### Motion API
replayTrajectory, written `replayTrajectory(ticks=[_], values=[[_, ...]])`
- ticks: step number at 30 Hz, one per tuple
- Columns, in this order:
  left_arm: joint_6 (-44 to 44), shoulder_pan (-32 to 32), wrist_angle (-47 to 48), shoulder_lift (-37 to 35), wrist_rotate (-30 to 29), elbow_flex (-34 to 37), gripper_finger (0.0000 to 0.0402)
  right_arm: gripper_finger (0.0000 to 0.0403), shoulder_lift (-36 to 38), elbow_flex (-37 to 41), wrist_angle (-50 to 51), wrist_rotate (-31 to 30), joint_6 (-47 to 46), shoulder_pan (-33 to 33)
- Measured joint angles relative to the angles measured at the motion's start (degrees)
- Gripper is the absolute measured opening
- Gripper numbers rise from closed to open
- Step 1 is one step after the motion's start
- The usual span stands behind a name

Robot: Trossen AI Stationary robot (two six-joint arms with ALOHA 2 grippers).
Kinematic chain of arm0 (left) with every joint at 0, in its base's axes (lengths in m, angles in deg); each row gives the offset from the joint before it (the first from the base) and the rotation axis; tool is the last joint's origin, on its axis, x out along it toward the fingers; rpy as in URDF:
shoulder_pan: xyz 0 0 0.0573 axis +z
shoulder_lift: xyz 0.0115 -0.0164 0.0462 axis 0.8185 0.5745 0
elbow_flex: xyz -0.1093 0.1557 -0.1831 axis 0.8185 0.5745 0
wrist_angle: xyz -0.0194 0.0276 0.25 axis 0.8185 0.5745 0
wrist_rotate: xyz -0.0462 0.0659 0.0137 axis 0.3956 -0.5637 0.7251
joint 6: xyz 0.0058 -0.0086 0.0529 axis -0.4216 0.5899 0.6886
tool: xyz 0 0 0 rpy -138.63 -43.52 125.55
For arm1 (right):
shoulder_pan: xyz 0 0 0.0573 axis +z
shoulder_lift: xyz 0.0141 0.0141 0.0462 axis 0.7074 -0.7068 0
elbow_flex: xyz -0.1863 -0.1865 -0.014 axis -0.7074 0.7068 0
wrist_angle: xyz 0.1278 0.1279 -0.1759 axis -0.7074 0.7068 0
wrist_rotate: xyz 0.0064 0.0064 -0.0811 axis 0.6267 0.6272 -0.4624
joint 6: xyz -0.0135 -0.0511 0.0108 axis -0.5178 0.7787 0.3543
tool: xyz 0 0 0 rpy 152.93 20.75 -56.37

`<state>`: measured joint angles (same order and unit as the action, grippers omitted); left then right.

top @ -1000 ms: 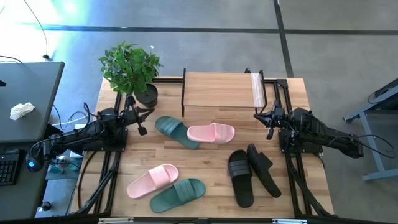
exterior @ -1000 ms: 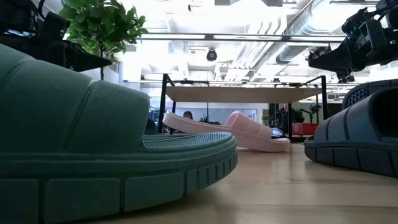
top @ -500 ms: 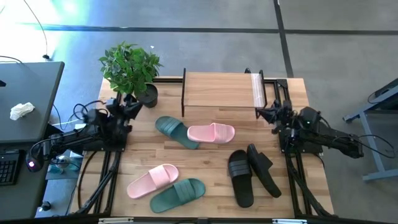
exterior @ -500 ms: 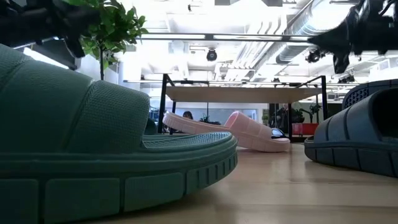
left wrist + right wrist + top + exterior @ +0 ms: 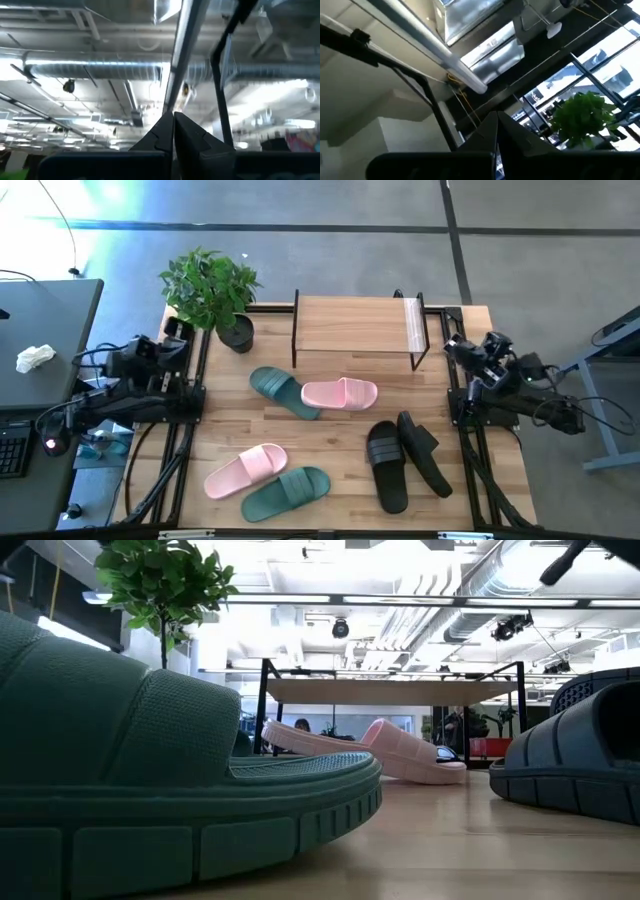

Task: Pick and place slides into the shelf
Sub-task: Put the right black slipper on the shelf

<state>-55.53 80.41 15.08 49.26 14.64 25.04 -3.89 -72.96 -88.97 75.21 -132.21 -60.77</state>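
High view: six slides (image 5: 339, 394) lie on the table (image 5: 330, 470) before the shelf (image 5: 355, 323); left gripper (image 5: 180, 330) and right gripper (image 5: 452, 343) at its side edges, both closed, empty.

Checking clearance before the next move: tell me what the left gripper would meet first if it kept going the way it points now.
Probably nothing nearby. The left gripper, shut and empty, points upward at ceiling pipes far off; a thin black pole crosses near that line, its depth unclear.
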Motion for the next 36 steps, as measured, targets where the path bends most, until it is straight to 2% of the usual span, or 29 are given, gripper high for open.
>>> replayTrajectory(ticks=[4,10,17,22,26,30,33,36], values=[[5.1,0.0,9.7,4.4,5.1,-7.1,0.0003,0.0001,-3.2,-8.7,11.8,1.6,3.5,0.0],[8.1,0.0,18.6,11.0,10.3,-12.9,0.0003,0.0001,-15.1,-25.8,26.3,8.6,9.2,0.0],[6.9,0.0,19.7,16.7,13.7,-13.3,0.0003,0.0001,-32.7,-44.7,49.9,15.3,14.5,0.0],[5.6,0.0,19.7,19.8,17.0,-13.3,0.0003,0.0001,-43.0,-53.8,66.5,20.3,16.8,1.1],[5.6,-1.7,19.7,21.7,17.6,-13.3,0.0003,0.0001,-47.5,-56.0,74.7,17.3,17.1,4.5],[10.0,-7.0,23.2,23.8,13.9,-15.0,0.0003,0.0001,-49.5,-54.7,77.8,10.4,16.5,9.2],[15.1,-11.6,33.7,25.9,8.3,-19.1,0.0003,0.0001,-50.3,-53.4,79.0,4.1,14.7,12.9],[20.0,-16.7,49.7,29.2,-0.8,-25.2,0.0003,0.0001,-50.6,-52.1,79.4,-0.4,13.3,16.0]])
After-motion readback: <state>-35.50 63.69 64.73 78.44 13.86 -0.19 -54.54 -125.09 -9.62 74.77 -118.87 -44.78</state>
